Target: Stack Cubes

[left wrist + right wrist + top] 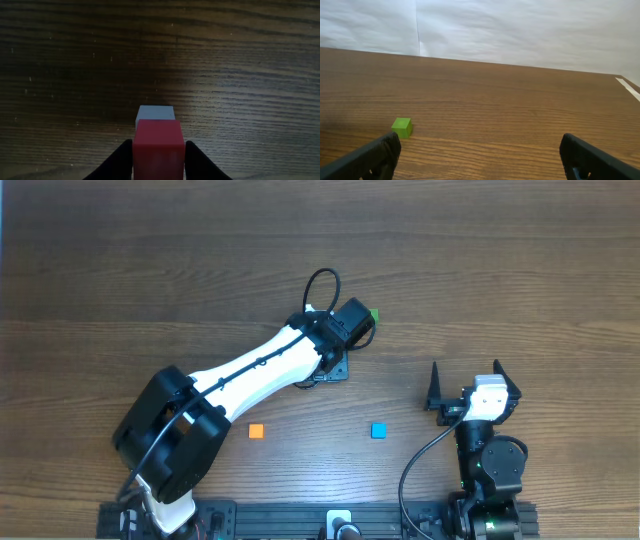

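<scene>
Left end effector (159, 144), arm stretched to mid-table, clamps a red cube (159, 156); right end effector (480, 146) sits spread apart.

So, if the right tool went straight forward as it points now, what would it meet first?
The way looks free: only bare brown wooden table lies ahead of the open right tool. The small green cube sits off to one side, probably outside that line, though depth is unclear.

We are seeing the table (100, 260) carrying an orange cube (256, 431), blue cube (378, 430), green cube (402, 127), perhaps a pale cube (156, 112).
</scene>
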